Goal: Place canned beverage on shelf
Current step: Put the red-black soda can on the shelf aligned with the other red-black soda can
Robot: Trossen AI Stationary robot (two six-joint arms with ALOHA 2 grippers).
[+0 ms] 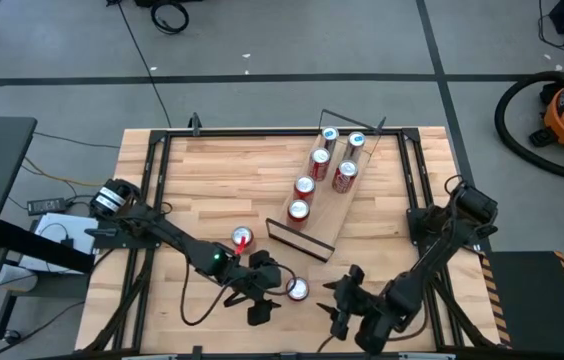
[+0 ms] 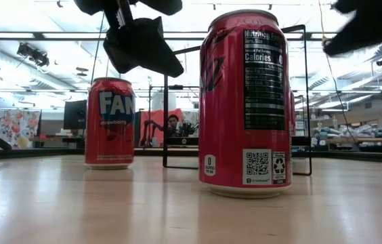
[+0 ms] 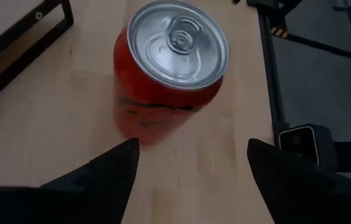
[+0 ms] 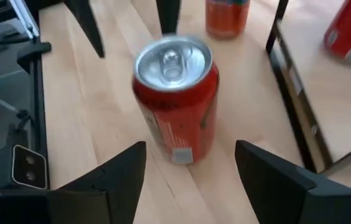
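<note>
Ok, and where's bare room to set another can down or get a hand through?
Widest bare tabletop is back left, between the left frame rail and the shelf. The shelf's front right corner, beside its nearest can, is free. Crowded: the front edge, where the left gripper and right gripper flank one loose can, a second loose can close by.

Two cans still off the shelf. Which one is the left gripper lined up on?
The can at the table's front edge, between both grippers; left gripper is open beside it. The other loose can stands farther back, near the shelf.
</note>
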